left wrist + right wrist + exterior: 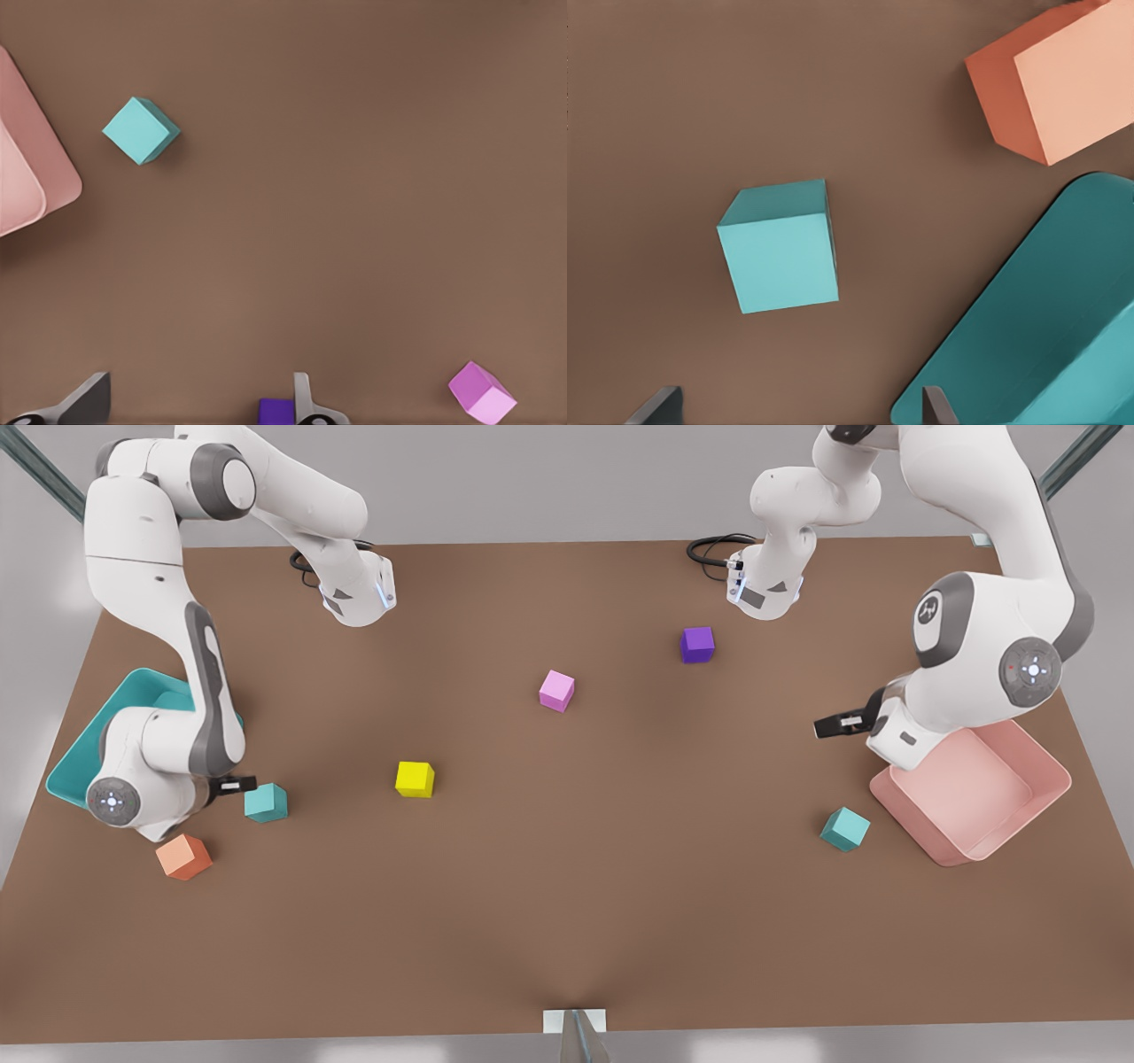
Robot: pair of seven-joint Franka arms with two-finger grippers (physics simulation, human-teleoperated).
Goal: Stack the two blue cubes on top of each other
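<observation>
Both hands open, two teal cubes well apart on the tabletop [567,921], nothing stacked yet.

At the front view's left: right hand [235,784], fingers spread with nothing between them, low and just beside the first teal cube [266,802]. Looks lined up for a pick, with the cube sitting clear of the orange cube [183,856] and the teal tray [89,731] nearby. At the front view's right: left hand [837,724], also spread and holding nothing, up by the pink tray [1050,775]. Near it but untouched, the second teal cube [845,829], flat on the tabletop just beside the tray's corner. Probably waiting there as the base, or for its own pick. Judged stage: the very start, with a grasp of one cube needed first.
</observation>
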